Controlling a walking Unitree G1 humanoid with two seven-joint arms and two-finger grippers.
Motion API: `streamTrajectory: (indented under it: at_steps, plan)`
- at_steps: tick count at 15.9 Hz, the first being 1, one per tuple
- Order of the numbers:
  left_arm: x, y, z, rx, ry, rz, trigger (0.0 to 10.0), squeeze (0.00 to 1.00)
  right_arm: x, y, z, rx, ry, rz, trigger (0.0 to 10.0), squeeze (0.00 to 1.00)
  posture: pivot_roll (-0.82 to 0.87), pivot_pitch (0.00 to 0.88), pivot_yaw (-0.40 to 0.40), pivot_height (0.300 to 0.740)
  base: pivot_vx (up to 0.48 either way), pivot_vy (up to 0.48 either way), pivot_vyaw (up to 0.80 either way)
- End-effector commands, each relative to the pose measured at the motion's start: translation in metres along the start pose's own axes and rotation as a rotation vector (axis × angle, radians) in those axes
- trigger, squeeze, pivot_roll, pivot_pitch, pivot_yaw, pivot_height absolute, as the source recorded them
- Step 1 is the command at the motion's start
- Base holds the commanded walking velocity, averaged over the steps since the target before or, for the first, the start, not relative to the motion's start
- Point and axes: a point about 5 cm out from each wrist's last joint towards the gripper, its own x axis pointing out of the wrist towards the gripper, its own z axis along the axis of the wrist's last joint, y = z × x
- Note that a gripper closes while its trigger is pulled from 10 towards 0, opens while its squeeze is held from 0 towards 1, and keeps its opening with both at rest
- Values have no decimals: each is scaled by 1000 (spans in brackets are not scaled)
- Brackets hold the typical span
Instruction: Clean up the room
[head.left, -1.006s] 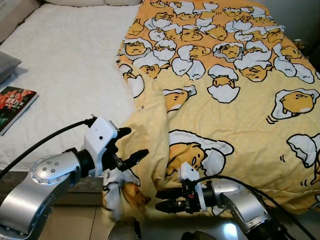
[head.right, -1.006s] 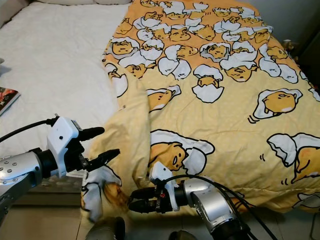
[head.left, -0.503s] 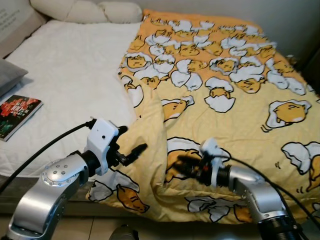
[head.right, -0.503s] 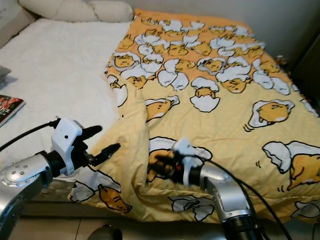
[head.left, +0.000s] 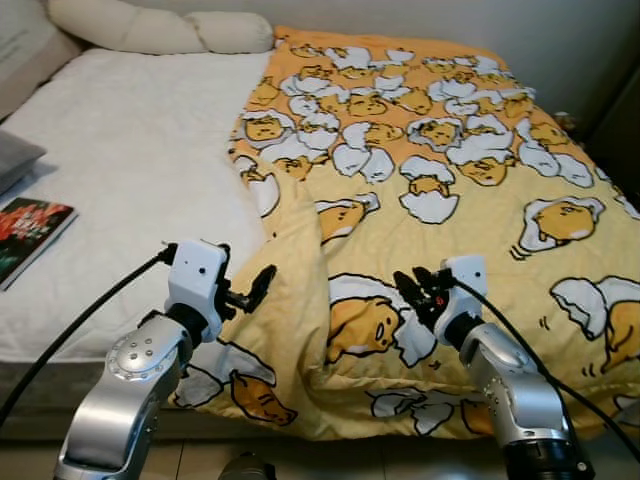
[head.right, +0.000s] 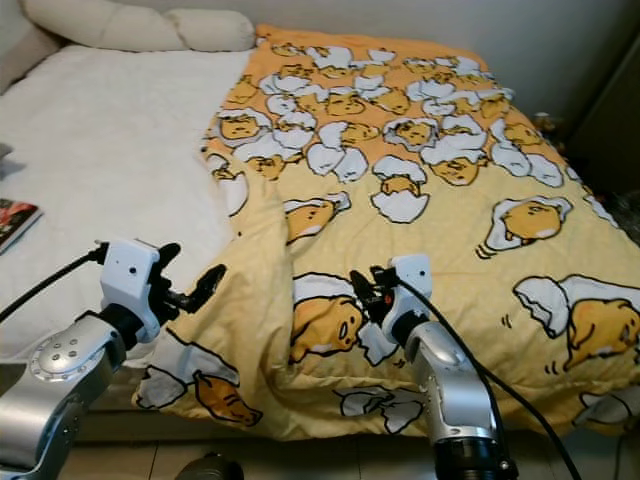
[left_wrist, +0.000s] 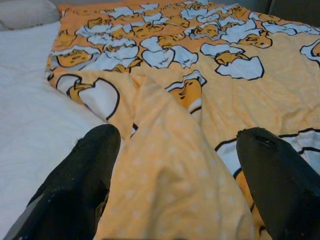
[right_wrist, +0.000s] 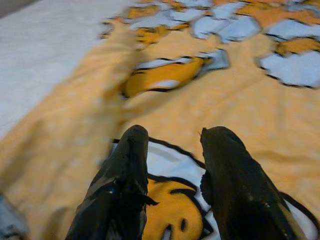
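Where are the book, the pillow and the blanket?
book (head.left: 30, 228), left eye view, on its cover.
pillow (head.left: 150, 28), left eye view, mid-length.
blanket (head.left: 480, 220), left eye view, on a flat yellow part.

raised blanket (head.left: 300, 250) fold stands between left gripper (head.left: 258, 283) and right gripper (head.left: 408, 285). bare white mattress (head.left: 130, 150) offers open passage; book (head.left: 30, 225) lies near its edge.
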Motion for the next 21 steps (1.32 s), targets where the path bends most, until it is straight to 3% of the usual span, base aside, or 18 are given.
streamTrajectory:
  at_steps: [1, 4, 8, 21]
  plan:
    - [2, 0, -1, 13, -4, 17, 10000, 0, -4, -2, -4, -5, 2, -57, 10000, 0, 41, 0, -1, 740, 0, 0, 0]
    - [2, 0, 3, -21, -48, 66, 10000, 0, -12, 9, -12, -21, -14, -123, 10000, 0, 34, 0, 5, 740, 0, 0, 0]
    - [0, -5, -4, -31, -41, 65, 10000, 0, -16, 12, -13, -41, -23, -113, 10000, 0, 24, 0, 12, 740, 0, 79, 0]
    - [8, -2, -4, -7, -40, 52, 10000, 0, -17, 6, -9, -41, -42, -151, 10000, 0, 2, 0, 34, 740, 0, 468, 0]
